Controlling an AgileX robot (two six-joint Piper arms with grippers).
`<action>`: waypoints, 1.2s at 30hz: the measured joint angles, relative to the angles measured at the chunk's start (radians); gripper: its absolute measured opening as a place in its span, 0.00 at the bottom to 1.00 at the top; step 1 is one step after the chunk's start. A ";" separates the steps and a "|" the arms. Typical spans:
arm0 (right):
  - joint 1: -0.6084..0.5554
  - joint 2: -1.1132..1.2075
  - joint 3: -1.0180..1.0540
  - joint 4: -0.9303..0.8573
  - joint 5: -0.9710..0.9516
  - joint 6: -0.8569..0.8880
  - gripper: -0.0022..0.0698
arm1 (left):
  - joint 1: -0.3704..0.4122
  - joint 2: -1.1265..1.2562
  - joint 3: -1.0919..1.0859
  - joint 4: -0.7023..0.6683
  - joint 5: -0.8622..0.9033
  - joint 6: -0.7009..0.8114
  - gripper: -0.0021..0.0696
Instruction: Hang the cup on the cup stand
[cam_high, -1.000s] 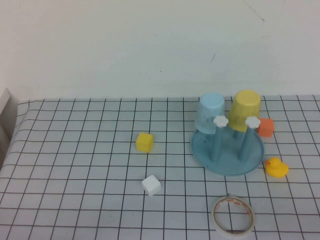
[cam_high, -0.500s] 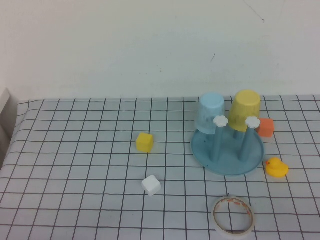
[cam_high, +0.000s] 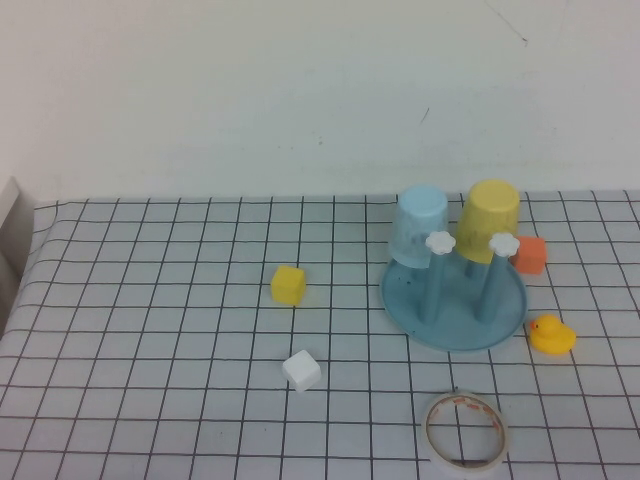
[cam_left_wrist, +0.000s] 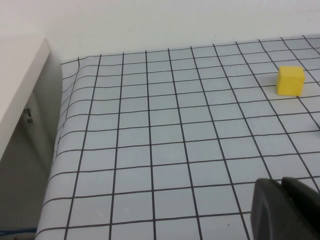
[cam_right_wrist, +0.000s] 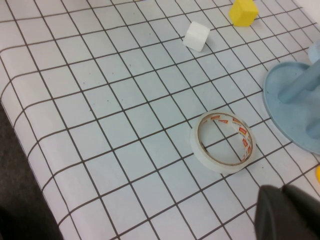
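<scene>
Nothing has shifted over the last second. The left tool (cam_left_wrist: 285, 210) is kept clenched and empty over the desk (cam_high: 150, 300) near its left edge. The cup (cam_high: 490, 222) is seen inverted on a peg of the stand (cam_high: 455, 300), so the task is judged done. The right tool (cam_right_wrist: 287, 212) is clenched, empty, near the tape (cam_right_wrist: 223, 141).
</scene>
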 joint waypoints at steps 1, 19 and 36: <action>-0.006 0.000 0.000 0.004 0.000 0.000 0.03 | 0.000 0.000 0.000 0.000 0.000 0.000 0.03; -0.828 -0.094 0.055 0.015 -0.189 -0.004 0.03 | 0.000 0.000 0.000 0.000 0.000 0.006 0.03; -1.071 -0.378 0.425 0.049 -0.365 0.022 0.03 | 0.000 0.000 0.000 -0.001 0.000 0.012 0.03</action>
